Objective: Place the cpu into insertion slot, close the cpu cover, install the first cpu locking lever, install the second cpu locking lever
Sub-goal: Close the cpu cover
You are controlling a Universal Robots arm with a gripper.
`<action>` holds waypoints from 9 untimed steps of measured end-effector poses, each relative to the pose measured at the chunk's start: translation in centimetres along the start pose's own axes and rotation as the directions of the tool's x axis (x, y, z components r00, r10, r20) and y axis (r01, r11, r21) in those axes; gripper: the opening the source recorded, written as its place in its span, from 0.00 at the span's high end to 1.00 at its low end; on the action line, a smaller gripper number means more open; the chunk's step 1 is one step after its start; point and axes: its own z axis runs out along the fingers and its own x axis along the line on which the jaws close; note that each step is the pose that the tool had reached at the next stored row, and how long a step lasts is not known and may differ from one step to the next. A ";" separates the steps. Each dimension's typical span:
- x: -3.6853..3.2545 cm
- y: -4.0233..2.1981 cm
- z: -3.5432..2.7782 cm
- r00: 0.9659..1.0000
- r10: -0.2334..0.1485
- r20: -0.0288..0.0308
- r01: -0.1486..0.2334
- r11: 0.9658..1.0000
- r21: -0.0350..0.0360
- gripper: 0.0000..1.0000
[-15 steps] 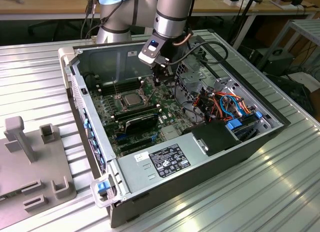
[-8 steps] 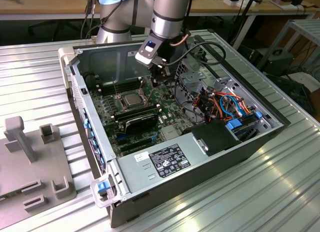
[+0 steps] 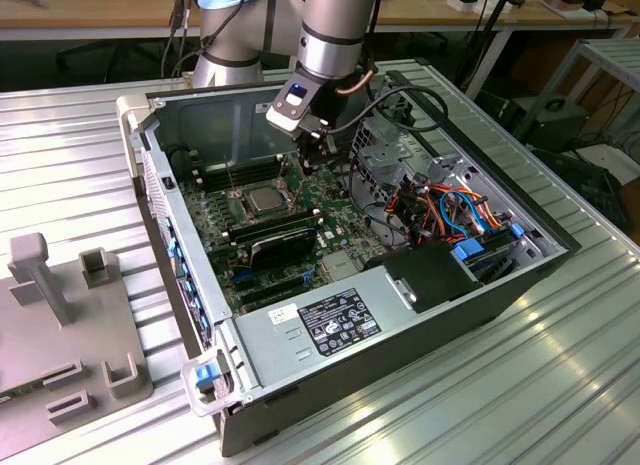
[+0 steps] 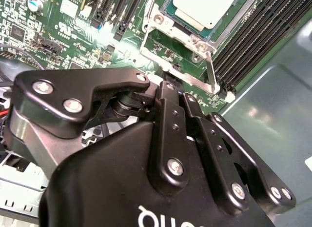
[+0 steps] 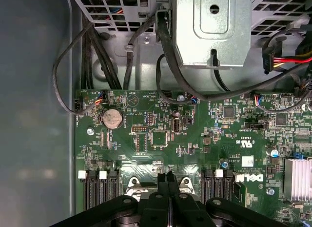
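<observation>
The gripper (image 5: 169,180), pressed together, hovers beside the cpu (image 4: 204,5), seemingly seated under the cpu cover (image 4: 192,41).

You see a dull silver metal face on the cpu (image 4: 204,7), bright metal on the locking lever (image 4: 210,71), satin-black metal on the gripper (image 5: 170,180), and glossy green lacquer on the circuit board (image 5: 195,139).

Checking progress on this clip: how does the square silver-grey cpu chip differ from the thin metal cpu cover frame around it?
The flat square silver-grey cpu has a solid, pale face; the thin metal cpu cover is a frame with a cut-out centre. The cpu sits in the middle; the cpu cover rims it, so is wider. Both are metal and seem to lie flat on the green circuit board.
</observation>
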 end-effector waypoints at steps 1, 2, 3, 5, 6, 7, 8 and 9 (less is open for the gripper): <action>0.00 -0.09 0.02 1.000 0.000 0.000 0.000 1.000 0.000 0.89; 0.00 -0.20 0.05 1.000 0.000 0.000 0.000 1.000 0.000 0.89; 0.00 -0.28 0.07 1.000 0.000 0.000 0.000 1.000 0.000 0.89; 0.00 -0.46 0.09 1.000 0.000 0.000 0.000 1.000 0.000 0.89; 0.01 -0.55 0.10 1.000 0.000 0.000 0.000 1.000 0.000 0.89; 0.01 -0.67 0.11 1.000 0.000 0.000 0.000 1.000 0.000 0.89; 0.01 -0.76 0.11 1.000 0.000 0.000 0.000 1.000 0.000 0.89; 0.01 -1.00 0.12 1.000 0.000 0.000 0.000 1.000 0.000 0.89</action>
